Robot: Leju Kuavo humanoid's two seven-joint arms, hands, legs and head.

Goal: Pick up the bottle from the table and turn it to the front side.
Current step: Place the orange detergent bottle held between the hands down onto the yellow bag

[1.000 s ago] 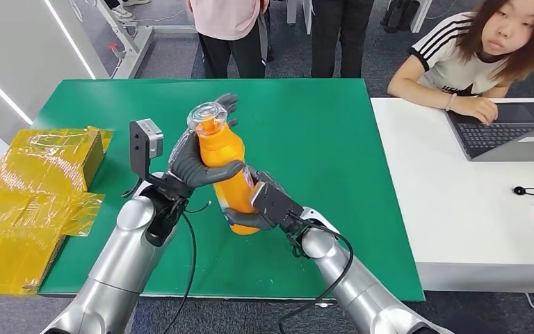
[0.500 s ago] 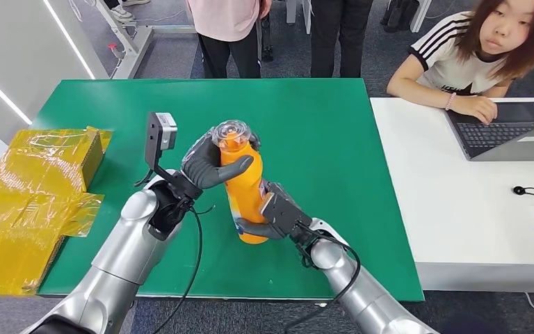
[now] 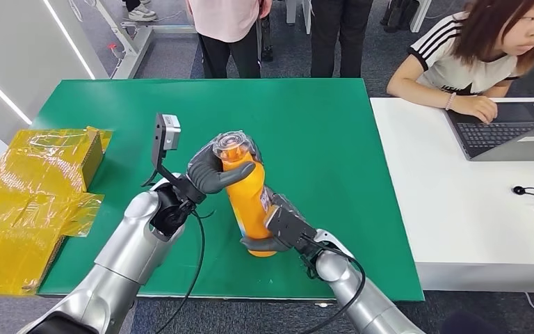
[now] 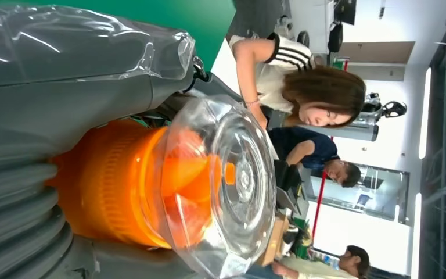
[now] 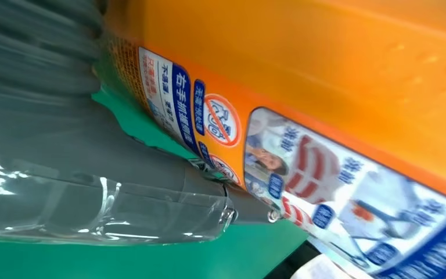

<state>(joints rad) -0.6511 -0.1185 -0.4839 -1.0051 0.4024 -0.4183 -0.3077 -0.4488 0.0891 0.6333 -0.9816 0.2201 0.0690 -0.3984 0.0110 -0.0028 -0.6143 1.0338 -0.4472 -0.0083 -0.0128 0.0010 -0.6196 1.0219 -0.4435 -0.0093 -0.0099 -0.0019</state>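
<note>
An orange bottle (image 3: 245,198) with a clear cap (image 3: 231,142) stands nearly upright over the green table (image 3: 320,139), its base well above the cloth. My left hand (image 3: 208,171) grips its neck and shoulder just under the cap. My right hand (image 3: 272,233) holds its lower body from the near right side. In the left wrist view the clear cap (image 4: 232,180) and orange neck fill the space beside my left hand (image 4: 46,87). The right wrist view looks along my right hand (image 5: 93,168) at the bottle's printed label (image 5: 302,168).
A yellow wrapped box (image 3: 35,188) lies at the table's left edge. A white desk (image 3: 459,209) with a laptop (image 3: 507,132) adjoins on the right, with a seated person (image 3: 487,49). Other people (image 3: 229,35) stand behind the far edge.
Both hands have carried the bottle down and slightly right, from tilted and raised to nearly upright still well above the table. The seated person has turned their head.
</note>
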